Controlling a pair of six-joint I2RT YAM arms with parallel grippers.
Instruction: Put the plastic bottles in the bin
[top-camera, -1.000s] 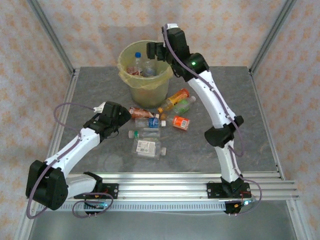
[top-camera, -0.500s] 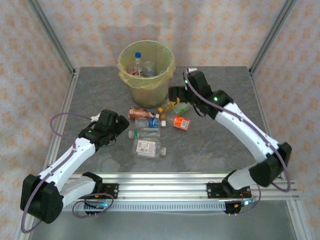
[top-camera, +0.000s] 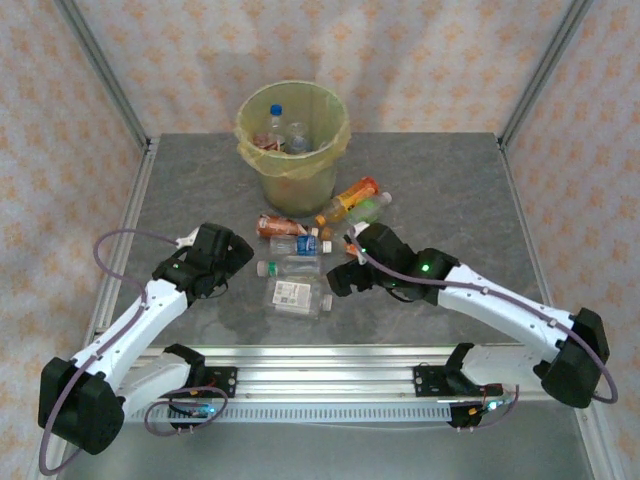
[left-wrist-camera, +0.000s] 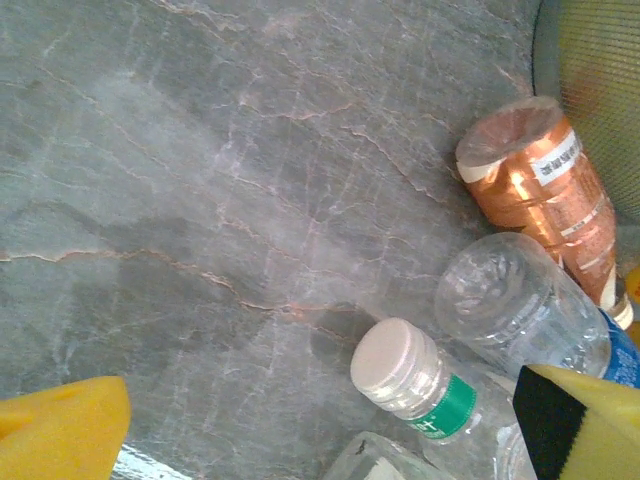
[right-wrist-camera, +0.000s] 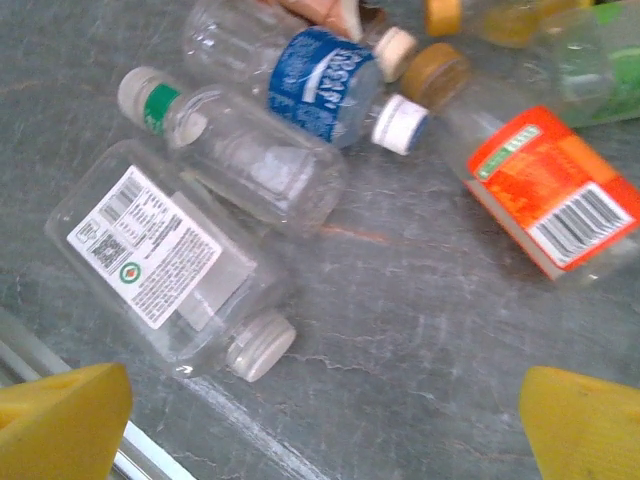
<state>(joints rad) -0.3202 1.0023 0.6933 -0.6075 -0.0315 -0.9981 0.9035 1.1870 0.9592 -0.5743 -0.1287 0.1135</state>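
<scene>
Just ahead of the wide-spread right gripper (right-wrist-camera: 322, 425), a clear white-labelled square plastic bottle (right-wrist-camera: 170, 265) looks light, crushable; grip its middle

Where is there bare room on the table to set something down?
Bare stone lies left of the bin, toward the left rail, and in the far right corner. Between left claw and right claw, bottles crowd the middle.

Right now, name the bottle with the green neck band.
The clear bottle between the blue-labelled bottle and the white-labelled bottle; those two have body labels instead.
</scene>
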